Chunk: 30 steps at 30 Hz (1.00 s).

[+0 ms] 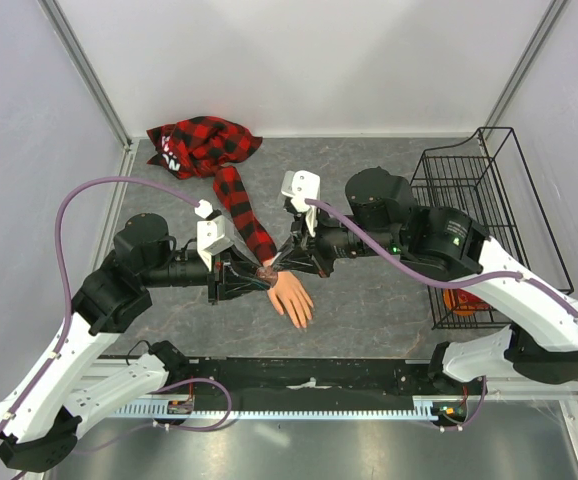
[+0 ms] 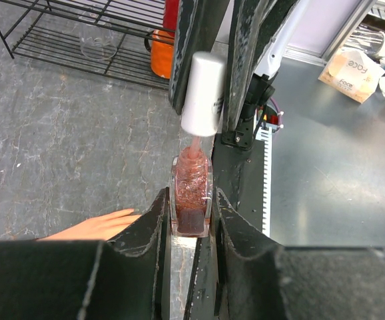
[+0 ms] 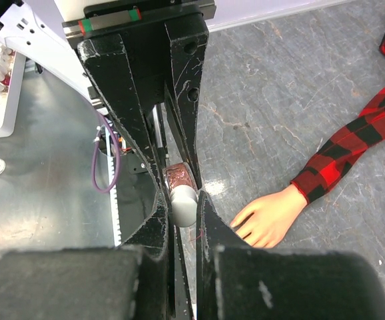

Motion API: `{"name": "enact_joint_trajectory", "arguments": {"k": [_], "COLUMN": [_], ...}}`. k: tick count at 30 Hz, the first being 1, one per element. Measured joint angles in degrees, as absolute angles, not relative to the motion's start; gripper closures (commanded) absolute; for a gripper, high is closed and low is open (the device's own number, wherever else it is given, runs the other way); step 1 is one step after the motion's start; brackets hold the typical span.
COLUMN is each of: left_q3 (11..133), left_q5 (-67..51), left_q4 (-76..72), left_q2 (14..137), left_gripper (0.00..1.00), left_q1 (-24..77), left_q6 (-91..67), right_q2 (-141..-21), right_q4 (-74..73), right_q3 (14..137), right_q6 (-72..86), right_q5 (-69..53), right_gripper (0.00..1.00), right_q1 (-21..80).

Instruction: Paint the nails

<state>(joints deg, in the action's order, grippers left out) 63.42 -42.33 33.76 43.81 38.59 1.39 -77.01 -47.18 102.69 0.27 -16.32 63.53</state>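
Note:
The peach mannequin hand (image 1: 291,297) lies palm down on the grey table, coming out of a red-and-black plaid sleeve (image 1: 244,215). Its nails (image 3: 236,222) are too small to make out clearly. Just left of the wrist my two grippers meet. My left gripper (image 2: 191,215) is shut on a small reddish glitter bottle (image 2: 191,192). My right gripper (image 3: 183,208) is shut on the bottle's white cap (image 3: 183,203). In the left wrist view the white cap (image 2: 202,93) sits slightly above the glass, with a pink neck or stem showing between them.
The rest of the plaid shirt (image 1: 201,145) is bunched at the back left. A black wire basket (image 1: 469,220) stands at the right with an orange item (image 1: 466,300) inside. White walls enclose the table on three sides.

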Motion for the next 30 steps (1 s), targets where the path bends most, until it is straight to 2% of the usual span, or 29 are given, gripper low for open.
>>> {"name": "enact_joint_trajectory", "arguments": {"k": [30], "left_q3": [63.42], "left_q5": [-42.13], "left_q4": [33.74], "left_q2": [43.66], "left_gripper": [0.98], "left_q1": [38.59], "left_q6": [1.39], "right_q2": [-75.64], "right_q4": [-47.27], "right_q3": [102.69], "right_q6": [0.47], "right_q5": [-14.04], "right_gripper": [1.00], "right_q1": [63.51]}}
